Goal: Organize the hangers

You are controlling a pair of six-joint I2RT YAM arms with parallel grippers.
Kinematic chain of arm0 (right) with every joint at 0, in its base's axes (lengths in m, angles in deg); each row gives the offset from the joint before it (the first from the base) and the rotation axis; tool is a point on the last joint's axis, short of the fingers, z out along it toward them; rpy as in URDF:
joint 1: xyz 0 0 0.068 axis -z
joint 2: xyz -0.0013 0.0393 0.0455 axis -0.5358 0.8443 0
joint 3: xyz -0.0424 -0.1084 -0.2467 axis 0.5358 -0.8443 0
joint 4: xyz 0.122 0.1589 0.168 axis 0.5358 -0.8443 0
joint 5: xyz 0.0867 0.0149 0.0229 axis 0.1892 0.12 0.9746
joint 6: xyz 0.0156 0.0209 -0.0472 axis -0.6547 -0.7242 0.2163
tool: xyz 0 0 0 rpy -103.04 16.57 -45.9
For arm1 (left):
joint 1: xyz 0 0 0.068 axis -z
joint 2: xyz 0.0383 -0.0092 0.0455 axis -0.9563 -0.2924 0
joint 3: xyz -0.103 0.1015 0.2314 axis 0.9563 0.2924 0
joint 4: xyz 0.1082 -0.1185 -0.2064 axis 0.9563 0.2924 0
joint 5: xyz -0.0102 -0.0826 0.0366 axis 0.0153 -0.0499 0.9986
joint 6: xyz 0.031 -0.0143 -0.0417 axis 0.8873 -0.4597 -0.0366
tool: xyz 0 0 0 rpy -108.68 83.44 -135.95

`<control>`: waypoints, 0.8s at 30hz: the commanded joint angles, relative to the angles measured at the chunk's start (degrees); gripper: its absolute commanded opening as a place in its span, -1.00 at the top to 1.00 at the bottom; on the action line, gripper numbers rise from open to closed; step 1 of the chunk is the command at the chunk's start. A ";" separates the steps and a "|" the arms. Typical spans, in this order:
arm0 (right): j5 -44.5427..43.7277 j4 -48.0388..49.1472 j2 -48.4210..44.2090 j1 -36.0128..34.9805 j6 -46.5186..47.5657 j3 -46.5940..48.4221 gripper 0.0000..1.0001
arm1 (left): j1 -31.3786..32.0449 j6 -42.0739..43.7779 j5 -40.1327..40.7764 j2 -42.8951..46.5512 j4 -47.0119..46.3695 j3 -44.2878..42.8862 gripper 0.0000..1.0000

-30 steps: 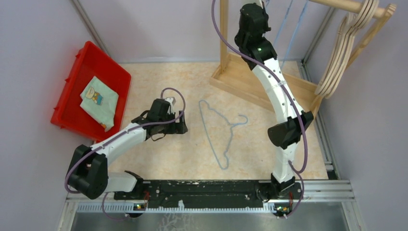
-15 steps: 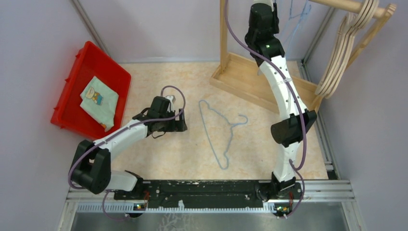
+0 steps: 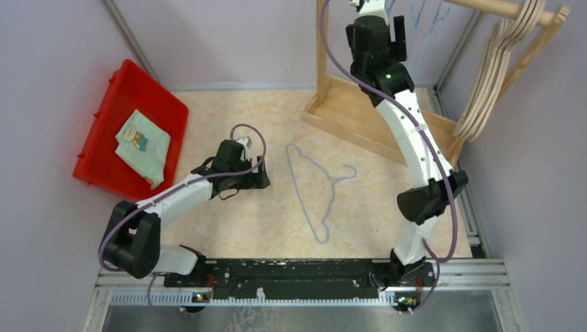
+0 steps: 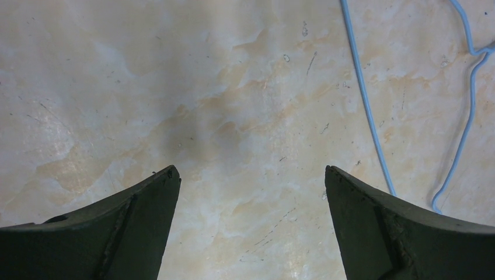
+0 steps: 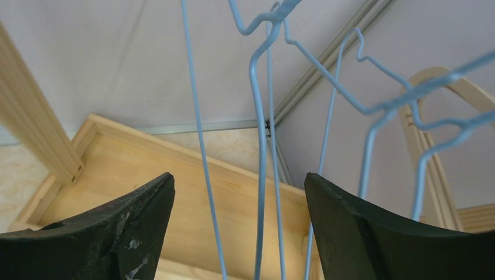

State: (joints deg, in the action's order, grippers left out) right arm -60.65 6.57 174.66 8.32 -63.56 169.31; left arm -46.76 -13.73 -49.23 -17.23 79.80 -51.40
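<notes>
Nearest to us, the left gripper (image 4: 250,170) hangs low over the marbled table (image 3: 228,228) with its jaws spread wide and nothing between them. Just to its right lies 1 light-blue wire hanger (image 3: 331,190), flat on the table, hook toward the right arm and apart from the jaws.

Farther back, the right gripper (image 5: 239,176) is raised at the wooden rack (image 3: 322,62), jaws wide. The hung blue wire hangers (image 5: 258,146) dangle in the gap between them, and no pad visibly presses on a wire. Beyond these, the tan wooden hangers (image 3: 495,76) crowd the far-right end of the rod.

We judge the step in hand to be freeing the right claw from the hung wires. To do it well, we keep the jaws wide and draw back along the line of the fingers, not sideways, so that no tip catches a wire and drags a hook off the rod. These thin wires likely swing at a touch. The hanger on the table remains to be hung.
</notes>
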 commanded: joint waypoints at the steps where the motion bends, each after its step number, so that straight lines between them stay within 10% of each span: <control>1: -4.10 1.24 -8.93 -5.49 2.12 -3.71 -0.78 | -0.30 -1.59 -0.14 -0.75 -4.23 2.52 -0.98; 24: -9.04 -15.33 -24.27 -24.04 -12.90 -22.55 -0.85 | -0.40 -2.50 -1.46 -5.00 -5.32 1.30 -0.98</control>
State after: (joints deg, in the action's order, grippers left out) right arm -68.58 -4.42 154.84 -13.10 -70.35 149.35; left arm -46.91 -15.22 -49.71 -21.34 75.93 -48.76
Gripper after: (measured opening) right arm 0.929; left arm 0.991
